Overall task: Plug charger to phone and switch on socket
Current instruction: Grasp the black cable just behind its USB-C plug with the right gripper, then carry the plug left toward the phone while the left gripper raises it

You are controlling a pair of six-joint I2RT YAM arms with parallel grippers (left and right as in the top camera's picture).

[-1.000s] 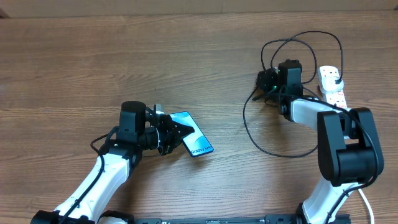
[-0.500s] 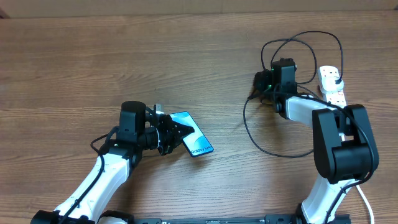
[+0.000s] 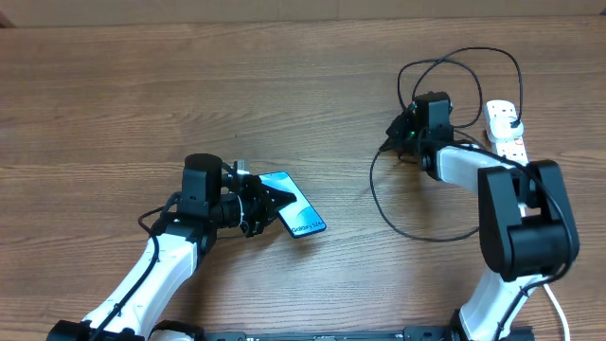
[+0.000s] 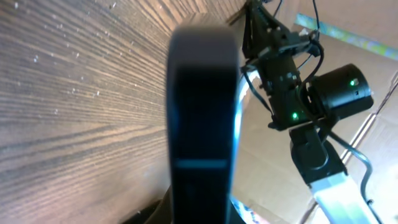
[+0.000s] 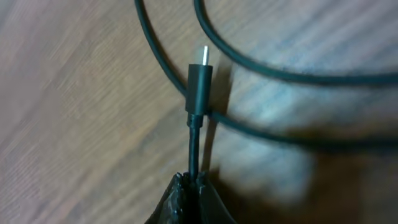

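The right gripper point(image 3: 401, 131) has closed since the earlier frame and now pinches the charger point(image 5: 199, 87) by its cable just behind the plug head, far right near the socket point(image 3: 505, 128); the left gripper point(image 3: 258, 202) is clamped on the phone point(image 3: 298, 218), near centre-left. The likely risk is that the plug, held by limp cable, swivels and misses the port; the loops could also snag.

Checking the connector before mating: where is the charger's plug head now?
Right wrist view: the plug head juts just beyond the right gripper, which pinches its cable; overhead, that is right of centre, left of the socket.
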